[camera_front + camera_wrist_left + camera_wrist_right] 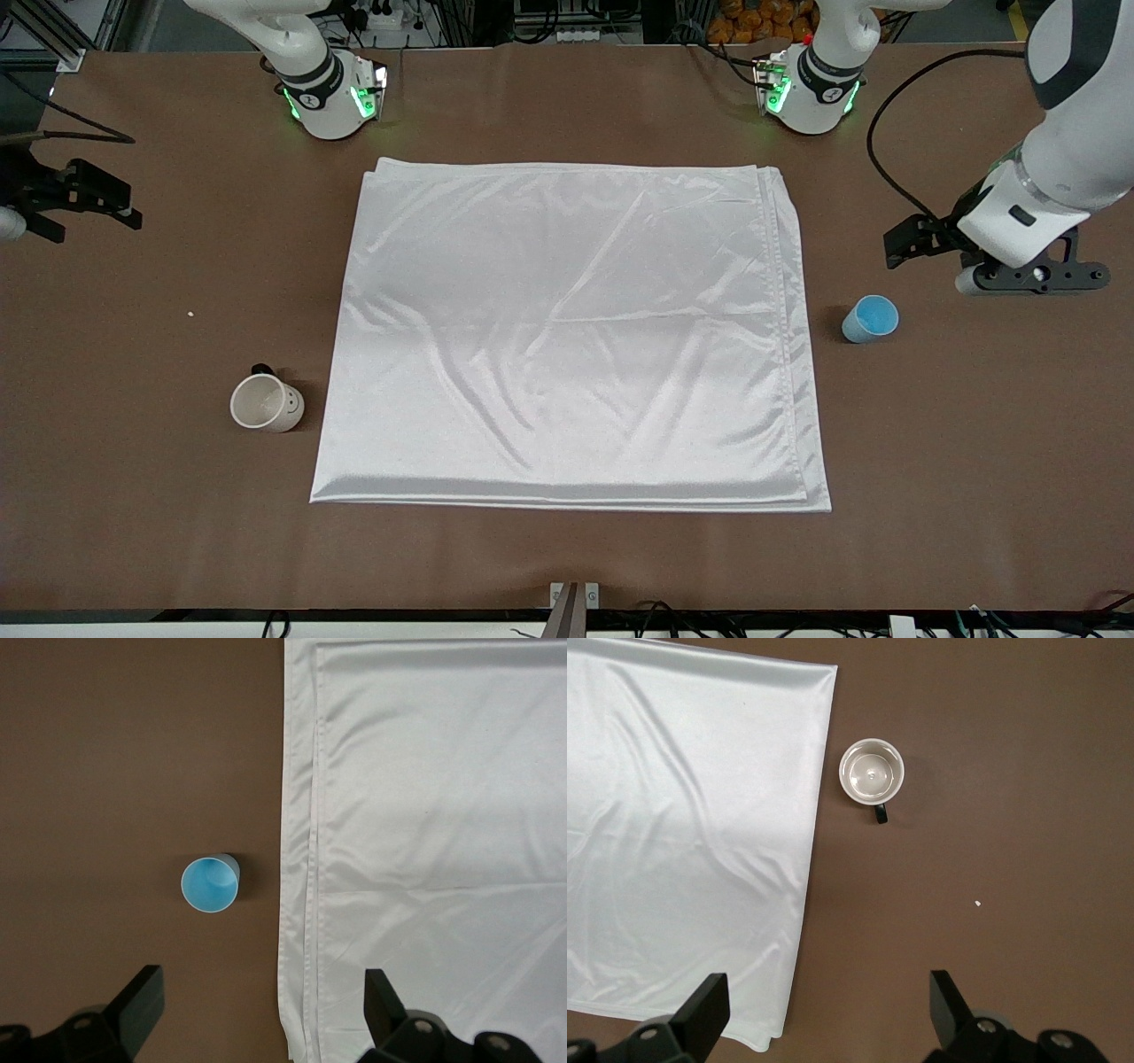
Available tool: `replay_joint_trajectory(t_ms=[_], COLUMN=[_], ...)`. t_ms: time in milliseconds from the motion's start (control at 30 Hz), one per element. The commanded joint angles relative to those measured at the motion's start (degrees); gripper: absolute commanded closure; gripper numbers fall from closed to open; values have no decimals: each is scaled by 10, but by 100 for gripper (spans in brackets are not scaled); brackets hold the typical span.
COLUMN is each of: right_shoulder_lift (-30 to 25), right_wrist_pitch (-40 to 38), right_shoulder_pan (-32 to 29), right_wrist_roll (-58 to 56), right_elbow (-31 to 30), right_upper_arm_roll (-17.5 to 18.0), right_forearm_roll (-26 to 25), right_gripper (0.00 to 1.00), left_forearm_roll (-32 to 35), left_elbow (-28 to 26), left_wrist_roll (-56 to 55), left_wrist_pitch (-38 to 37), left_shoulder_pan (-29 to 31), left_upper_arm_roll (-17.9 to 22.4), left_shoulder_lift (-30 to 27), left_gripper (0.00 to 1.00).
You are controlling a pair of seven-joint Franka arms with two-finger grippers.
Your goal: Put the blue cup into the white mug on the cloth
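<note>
Blue cup (870, 319) below open left end effector (921, 241)

— Front view: looking down from high across the table (133, 549), facing both arm bases along the top edge, taking in the whole cloth (567, 337), the white mug (266, 403) and the blue cup (870, 319).

— Left wrist view: hanging well above the table, pointing straight down, catching the blue cup (210, 884) and one folded edge of the cloth (425, 815), with the left gripper (261, 1014) framing the bottom.

— Right wrist view: likewise pointing straight down from height, showing the white mug (871, 772) beside the cloth (682, 833), the right gripper (828, 1010) at the bottom.

— Overlapping how?

— Sharing the cloth across all three; sharing each cup only with the front view.
</note>
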Motion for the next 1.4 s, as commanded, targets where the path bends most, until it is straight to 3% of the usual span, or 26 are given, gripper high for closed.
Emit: replay_joint_trajectory(t_ms=[0, 167, 500, 800, 1067, 1367], right_shoulder_lift=[-2, 6, 7, 25, 44, 91], right_wrist_pitch=[4, 12, 155, 258, 343, 425], right_shoulder_pan=[1, -3, -11, -9, -4, -4], right_wrist_roll=[4, 3, -63, -77, -86, -132], right_elbow=[-8, -27, -151, -231, -284, -303], right_upper_arm_roll=[-1, -5, -32, -32, -32, -32], right_forearm_roll=[-10, -24, -28, -28, -29, -29], right_gripper=[0, 0, 0, 0, 0, 0], left_forearm_roll=[0, 2, 6, 7, 7, 7], left_elbow=[-93, -139, -236, -294, -329, -348], left_wrist_roll=[11, 11, 12, 13, 13, 13], left_wrist_pitch=[71, 115, 209, 283, 336, 386], left_shoulder_pan=[3, 3, 3, 3, 4, 5], left_upper_arm_roll=[8, 15, 33, 34, 37, 38], left_shoulder_lift=[-27, -31, -32, -30, -22, 6], left_gripper=[0, 0, 0, 0, 0, 0])
